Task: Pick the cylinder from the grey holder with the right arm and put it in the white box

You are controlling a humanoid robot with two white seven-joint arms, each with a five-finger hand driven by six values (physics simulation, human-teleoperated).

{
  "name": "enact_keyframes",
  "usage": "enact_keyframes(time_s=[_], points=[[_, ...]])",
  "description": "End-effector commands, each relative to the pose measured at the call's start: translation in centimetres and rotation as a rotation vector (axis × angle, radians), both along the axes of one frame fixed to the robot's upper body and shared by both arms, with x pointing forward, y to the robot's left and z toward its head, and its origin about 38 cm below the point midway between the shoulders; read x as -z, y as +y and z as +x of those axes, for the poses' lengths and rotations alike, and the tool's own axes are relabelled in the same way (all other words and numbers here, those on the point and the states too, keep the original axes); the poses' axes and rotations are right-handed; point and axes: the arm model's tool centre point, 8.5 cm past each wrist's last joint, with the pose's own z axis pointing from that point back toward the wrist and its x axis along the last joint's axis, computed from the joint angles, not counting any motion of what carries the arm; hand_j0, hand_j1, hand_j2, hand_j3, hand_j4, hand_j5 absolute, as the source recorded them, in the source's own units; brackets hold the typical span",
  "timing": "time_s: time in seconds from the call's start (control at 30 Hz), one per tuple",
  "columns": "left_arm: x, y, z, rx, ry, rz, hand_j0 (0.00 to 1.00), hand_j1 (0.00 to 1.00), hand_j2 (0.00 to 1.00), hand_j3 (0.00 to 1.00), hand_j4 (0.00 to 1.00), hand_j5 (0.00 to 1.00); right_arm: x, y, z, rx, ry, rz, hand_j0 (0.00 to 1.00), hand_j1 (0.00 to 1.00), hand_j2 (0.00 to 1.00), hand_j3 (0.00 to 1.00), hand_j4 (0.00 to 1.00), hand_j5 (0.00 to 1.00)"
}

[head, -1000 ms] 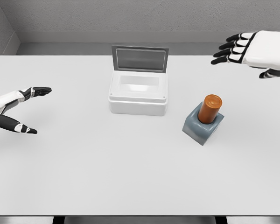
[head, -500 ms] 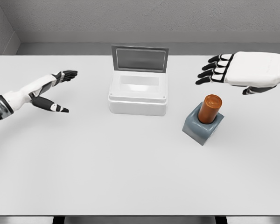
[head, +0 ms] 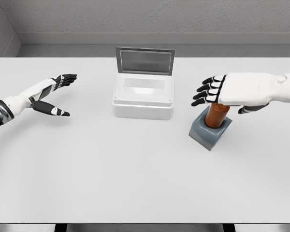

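My right hand [head: 232, 92], fingers spread and empty, hovers center-right over the orange cylinder [head: 215, 117] upright in its grey holder [head: 208, 133], positioned for grasping; lid-open white box [head: 143, 99] waits center.

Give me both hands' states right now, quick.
Left hand: open, holding nothing, above the table's left side.
Right hand: open, fingers spread, over the cylinder, not grasping it.

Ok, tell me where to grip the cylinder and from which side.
Grip the cylinder on its exposed upper half, above the grey holder, since the base sits sunk in the socket. It stands nearly upright, tilted slightly right, so wrap the fingers around its side, probably from the right, where the open right hand already hovers over its top, then lift along its axis. The top is hidden by the hand.
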Motion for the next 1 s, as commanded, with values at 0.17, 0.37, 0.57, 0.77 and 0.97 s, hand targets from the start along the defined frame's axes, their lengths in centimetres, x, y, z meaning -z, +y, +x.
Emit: enact_keyframes(time_s=[0.17,0.37,0.57,0.77,0.97], points=[[0.4,-0.8,-0.2,0.023,-0.002,-0.003,1.00,1.00,1.00,1.00,1.00,1.00,1.3,-0.5,0.3,0.019,0.017,-0.037,1.00,1.00,1.00,1.00,1.00,1.00],[1.0,-1.4,-0.2,0.027,0.014,-0.011,1.00,1.00,1.00,1.00,1.00,1.00,2.1,0.3,0.3,0.000,0.026,-0.042,1.00,1.00,1.00,1.00,1.00,1.00],[0.9,-1.2,-0.2,0.022,0.015,-0.012,1.00,1.00,1.00,1.00,1.00,1.00,2.4,0.5,0.4,-0.003,0.033,-0.040,1.00,1.00,1.00,1.00,1.00,1.00],[1.2,-1.0,-0.2,0.013,0.023,-0.013,1.00,1.00,1.00,1.00,1.00,1.00,2.6,-0.2,0.9,0.024,0.030,-0.054,1.00,1.00,1.00,1.00,1.00,1.00],[1.1,-1.0,-0.1,0.014,0.021,-0.011,1.00,1.00,1.00,1.00,1.00,1.00,3.1,1.0,0.9,-0.003,0.040,-0.041,1.00,1.00,1.00,1.00,1.00,1.00]])
